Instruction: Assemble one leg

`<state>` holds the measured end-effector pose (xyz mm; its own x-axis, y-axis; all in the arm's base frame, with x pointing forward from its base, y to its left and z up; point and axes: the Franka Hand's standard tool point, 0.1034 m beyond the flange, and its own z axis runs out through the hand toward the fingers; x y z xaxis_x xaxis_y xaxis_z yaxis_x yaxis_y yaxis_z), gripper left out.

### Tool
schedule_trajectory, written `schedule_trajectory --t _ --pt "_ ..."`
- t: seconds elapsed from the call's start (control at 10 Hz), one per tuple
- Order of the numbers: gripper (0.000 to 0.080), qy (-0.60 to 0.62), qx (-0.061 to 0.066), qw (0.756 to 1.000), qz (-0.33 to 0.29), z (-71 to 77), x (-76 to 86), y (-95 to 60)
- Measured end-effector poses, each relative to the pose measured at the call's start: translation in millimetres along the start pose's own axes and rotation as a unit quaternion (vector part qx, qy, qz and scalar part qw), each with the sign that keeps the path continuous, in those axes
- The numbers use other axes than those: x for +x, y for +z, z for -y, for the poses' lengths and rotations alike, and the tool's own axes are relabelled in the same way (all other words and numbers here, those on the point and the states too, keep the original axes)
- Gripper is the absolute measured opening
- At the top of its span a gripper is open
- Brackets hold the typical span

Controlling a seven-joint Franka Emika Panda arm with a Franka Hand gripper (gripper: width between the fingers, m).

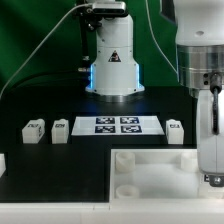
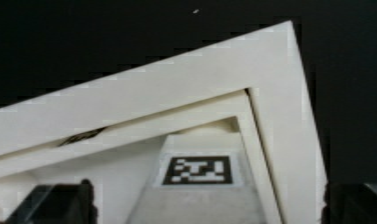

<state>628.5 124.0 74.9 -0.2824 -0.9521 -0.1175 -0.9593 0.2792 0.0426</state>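
Three small white legs with tags stand in a row on the black table: two at the exterior view's left [image 1: 34, 130] [image 1: 61, 130] and one at the right [image 1: 176, 131]. A fourth leg stands between my gripper's fingers. The large white tray-like part [image 1: 150, 172] lies in front. My gripper [image 1: 212, 172] hangs over the tray's right edge. In the wrist view the gripper [image 2: 215, 207] is open, with dark fingers [image 2: 60, 205] wide apart. Between them lies the tray's corner [image 2: 256, 70] with a square tag [image 2: 199, 168] on the fourth leg inside its rim. Nothing is held.
The marker board [image 1: 118, 125] lies flat behind the tray, between the legs. The robot base [image 1: 112, 60] stands at the back centre. A white piece [image 1: 3, 163] shows at the exterior view's left edge.
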Motion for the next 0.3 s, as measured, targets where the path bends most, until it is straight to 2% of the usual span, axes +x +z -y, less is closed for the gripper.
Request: schedule_trajectory --t 0.1,0.3 --pt "0.0647 -0.003 0.005 1.0 0.005 0.1 -6.6 -8.5" --pt "0.0648 -0.004 0.005 1.0 0.005 0.2 -7.3 -8.7"
